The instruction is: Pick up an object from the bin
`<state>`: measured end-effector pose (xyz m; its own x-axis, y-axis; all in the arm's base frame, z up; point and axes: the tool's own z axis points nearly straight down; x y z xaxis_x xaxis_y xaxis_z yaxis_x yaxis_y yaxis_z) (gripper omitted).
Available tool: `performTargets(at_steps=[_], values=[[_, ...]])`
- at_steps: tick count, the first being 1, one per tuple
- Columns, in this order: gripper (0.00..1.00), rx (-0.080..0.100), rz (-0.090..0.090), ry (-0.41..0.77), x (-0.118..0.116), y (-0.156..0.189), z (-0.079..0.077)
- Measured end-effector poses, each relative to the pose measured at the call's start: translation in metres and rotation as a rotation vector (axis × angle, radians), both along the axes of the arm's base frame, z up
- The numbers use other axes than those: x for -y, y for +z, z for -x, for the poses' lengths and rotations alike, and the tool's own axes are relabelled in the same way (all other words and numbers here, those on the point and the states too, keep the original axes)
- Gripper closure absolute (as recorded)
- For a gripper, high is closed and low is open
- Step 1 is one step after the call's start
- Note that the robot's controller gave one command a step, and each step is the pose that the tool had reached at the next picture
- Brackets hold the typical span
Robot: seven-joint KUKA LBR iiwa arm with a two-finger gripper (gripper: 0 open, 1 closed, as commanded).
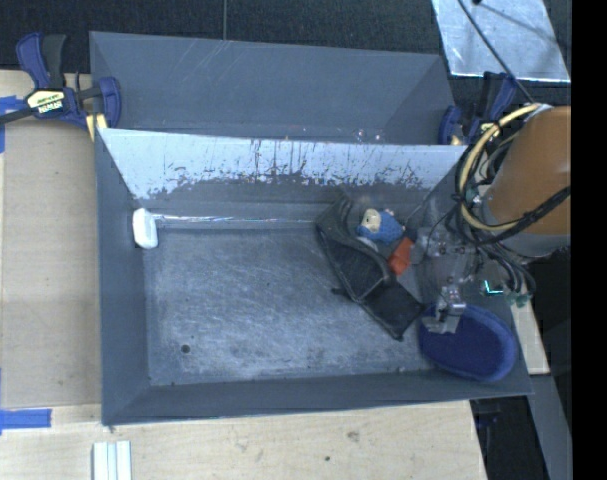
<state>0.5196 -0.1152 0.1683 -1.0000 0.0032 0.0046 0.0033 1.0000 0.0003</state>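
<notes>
Where the scratched, dull metal floor of the grey bin (233,318) meets its left wall, one small white rounded block (144,229) lies alone. Well to the right sits a heap: one crumpled black pouch (358,263), soft-looking and matte, with one flat black slab (395,308) at its near end, one small blue-and-tan figure (379,226) on top and one orange-red piece (401,257) beside it. Just right of the slab hangs the gripper (449,308), over the left rim of one smooth, dark blue rounded dish (475,346) in the near right corner. Whether it is open or closed, or grips anything, cannot be told.
</notes>
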Motion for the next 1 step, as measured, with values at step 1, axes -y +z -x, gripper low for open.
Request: performTargets(at_steps=[1], values=[[0.0,0.002,0.0,0.076,0.0136,-0.1022,-0.0092]])
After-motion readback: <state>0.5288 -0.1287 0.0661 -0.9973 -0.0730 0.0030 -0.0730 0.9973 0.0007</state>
